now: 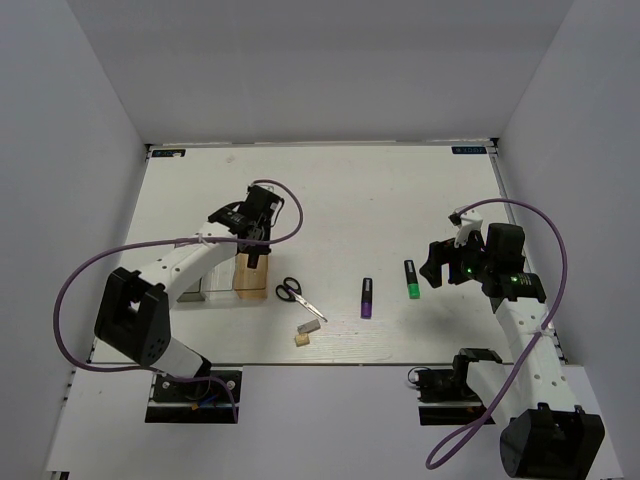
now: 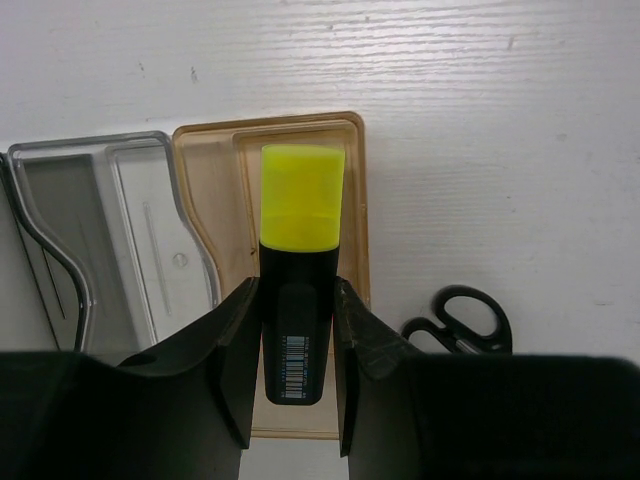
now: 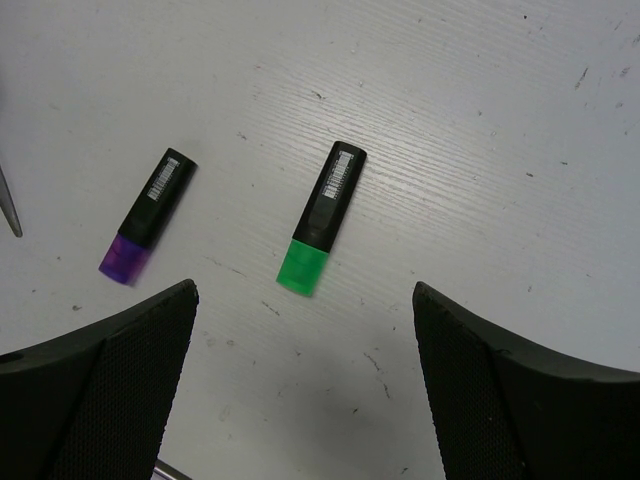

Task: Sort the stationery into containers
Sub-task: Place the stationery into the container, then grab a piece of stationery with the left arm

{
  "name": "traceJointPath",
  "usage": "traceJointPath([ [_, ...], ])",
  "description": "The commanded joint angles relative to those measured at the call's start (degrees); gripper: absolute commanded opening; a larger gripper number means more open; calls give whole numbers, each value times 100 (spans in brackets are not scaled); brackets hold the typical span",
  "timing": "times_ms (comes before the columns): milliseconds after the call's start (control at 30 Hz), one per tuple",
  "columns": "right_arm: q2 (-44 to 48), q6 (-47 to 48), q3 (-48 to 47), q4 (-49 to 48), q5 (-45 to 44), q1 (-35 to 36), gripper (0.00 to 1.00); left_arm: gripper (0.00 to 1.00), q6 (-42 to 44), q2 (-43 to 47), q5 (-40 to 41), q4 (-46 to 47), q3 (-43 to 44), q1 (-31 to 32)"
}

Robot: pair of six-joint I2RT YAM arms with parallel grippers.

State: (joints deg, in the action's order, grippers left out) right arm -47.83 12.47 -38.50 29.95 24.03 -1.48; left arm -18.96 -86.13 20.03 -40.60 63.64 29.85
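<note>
My left gripper (image 1: 258,240) (image 2: 297,340) is shut on the yellow-ended highlighter (image 2: 300,230) and holds it over the amber-tan tray (image 1: 251,280) (image 2: 210,190). The clear tray (image 2: 150,220) lies left of the amber one, and the smoky grey tray (image 2: 55,210) is further left, partly hidden. The black-handled scissors (image 1: 298,296) (image 2: 465,318) lie right of the amber tray. The grey block (image 1: 309,326) and the beige block (image 1: 300,340) lie near the front. The purple highlighter (image 1: 367,298) (image 3: 148,216) and the green highlighter (image 1: 411,279) (image 3: 322,218) lie on the table. My right gripper (image 1: 448,268) (image 3: 305,380) is open and empty, just right of the green one.
White walls enclose the white table (image 1: 350,190) on three sides. The left arm's purple cable (image 1: 120,250) loops over the table's left side, and the right arm's cable (image 1: 545,225) loops at the right edge.
</note>
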Motion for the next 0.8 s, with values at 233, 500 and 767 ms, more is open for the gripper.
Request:
traceJointPath([
  [233,2,-25,-184,-78,75,-2,89,55,-117,289,141,-18,-291,-207],
  [500,2,-8,-184,-86,93,-2,89,52,-2,430,27,-237,210,-85],
  [767,-120,-148,-166,-156,-555,16,0,8,77,255,-1894,429,254,1073],
])
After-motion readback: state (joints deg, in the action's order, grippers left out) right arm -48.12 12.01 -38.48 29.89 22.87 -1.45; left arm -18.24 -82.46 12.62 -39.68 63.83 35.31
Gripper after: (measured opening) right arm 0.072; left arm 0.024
